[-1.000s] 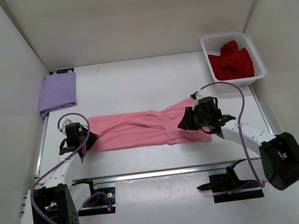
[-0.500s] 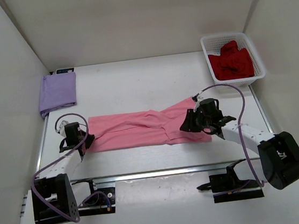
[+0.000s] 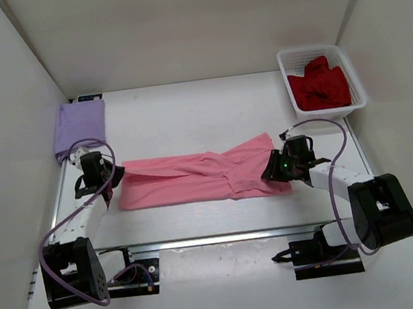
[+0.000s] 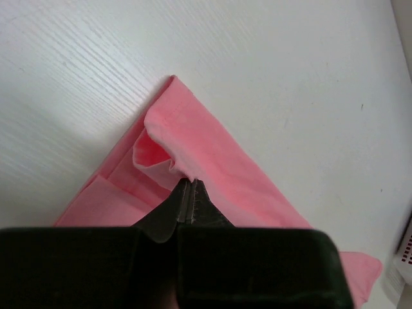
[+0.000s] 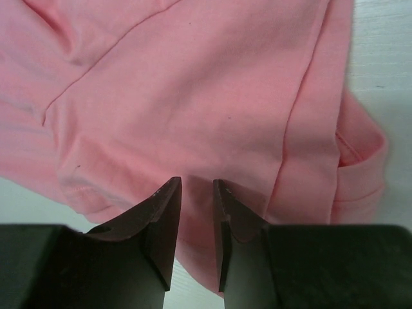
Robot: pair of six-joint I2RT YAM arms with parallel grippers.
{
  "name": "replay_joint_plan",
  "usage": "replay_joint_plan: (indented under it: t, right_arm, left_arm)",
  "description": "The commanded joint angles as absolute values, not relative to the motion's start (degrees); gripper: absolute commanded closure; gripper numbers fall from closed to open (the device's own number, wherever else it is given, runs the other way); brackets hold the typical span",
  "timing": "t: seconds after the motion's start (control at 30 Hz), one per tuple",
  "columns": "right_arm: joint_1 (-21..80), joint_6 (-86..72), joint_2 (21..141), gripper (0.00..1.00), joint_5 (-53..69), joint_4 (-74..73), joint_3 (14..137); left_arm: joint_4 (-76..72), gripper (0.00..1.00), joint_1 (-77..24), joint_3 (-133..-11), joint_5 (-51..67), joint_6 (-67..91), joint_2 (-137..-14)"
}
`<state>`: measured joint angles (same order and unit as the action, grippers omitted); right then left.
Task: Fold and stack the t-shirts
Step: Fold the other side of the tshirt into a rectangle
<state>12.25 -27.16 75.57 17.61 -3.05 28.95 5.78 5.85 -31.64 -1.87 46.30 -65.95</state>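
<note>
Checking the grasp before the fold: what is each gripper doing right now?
Left gripper: shut on the pink soft fabric t-shirt.
Right gripper: slightly open over it, holding nothing.

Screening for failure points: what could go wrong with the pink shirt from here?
The left gripper pinches only a small pucker at a corner of the pink shirt; it could slip out. The right gripper stands open over the other end, so lifting now might bunch the shirt.

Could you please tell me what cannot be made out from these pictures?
- Top view: dark red t-shirt is bunched in the basket; its layout is unreadable.
- Top view: right gripper covers the pink t-shirt's right corner.
- Left wrist view: left gripper's shut jaws hide how much cloth they pinch.
</note>
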Motion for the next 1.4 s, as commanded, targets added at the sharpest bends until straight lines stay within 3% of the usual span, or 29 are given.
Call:
replay_joint_plan:
  t: [0.0, 0.1, 0.33, 0.43, 0.5, 0.57, 0.6, 0.67, 0.73, 0.93, 1.07, 1.23, 1.37]
  right_arm:
    - [12.3, -26.02, 75.5, 0.75, 16.0, -2.81, 29.18]
    - [12.65, -25.58, 74.89, 0.76, 15.03, -4.3, 29.88]
    - [19.84, -24.52, 67.15, 0.74, 7.56, -9.93, 34.36]
    - [25.11, -24.43, 68.55, 0.83, 5.9, -9.41, 35.42]
    - [29.07, -23.91, 70.21, 0.91, 6.06, -8.0, 36.12]
    - [32.41, -23.91, 72.85, 0.97, 6.42, -7.29, 37.34]
    - [33.48, -23.56, 75.21, 0.96, 6.07, -7.56, 38.4]
    - [37.25, -22.68, 78.38, 0.91, 3.79, -8.34, 40.51]
    - [38.23, -22.15, 80.67, 0.82, 3.43, -9.14, 41.73]
    - [40.34, -23.02, 81.92, 0.65, 1.76, -8.7, 42.36]
    - [40.16, -22.59, 82.79, 0.61, 1.93, -9.66, 43.24]
    - [43.24, -21.97, 84.46, 0.6, 0.35, -12.29, 44.47]
    - [43.68, -21.89, 86.31, 0.72, -1.74, -13.79, 46.05]
  left_arm:
    - [8.43, 1.0, 6.68, -32.87, -0.26, 45.0, -64.34]
    - [8.88, 0.98, 6.59, -31.29, 0.0, 44.56, -64.16]
    - [6.68, 0.72, 8.87, -24.35, 1.31, 45.97, -64.69]
    - [6.68, 0.47, 8.62, -23.38, 2.02, 46.15, -64.34]
    - [6.5, 0.17, 8.09, -23.38, 1.59, 46.32, -62.58]
    - [7.29, 0.08, 5.99, -23.99, 0.35, 45.71, -59.17]
    - [6.95, 0.11, 5.45, -24.34, -1.48, 45.18, -57.93]
    - [6.77, 0.38, 2.56, -24.87, -2.72, 44.38, -55.12]
    - [6.24, 0.44, 0.71, -25.22, -2.64, 44.3, -54.76]
    - [2.38, 0.44, -9.47, -21.36, -3.43, 46.23, -54.14]
    - [2.02, 0.44, -15.37, -20.56, -6.23, 45.53, -56.07]
    - [-1.75, 0.44, -19.07, -20.13, -6.33, 45.35, -59.93]
    - [-3.69, 0.45, -18.98, -18.81, -5.1, 46.23, -61.52]
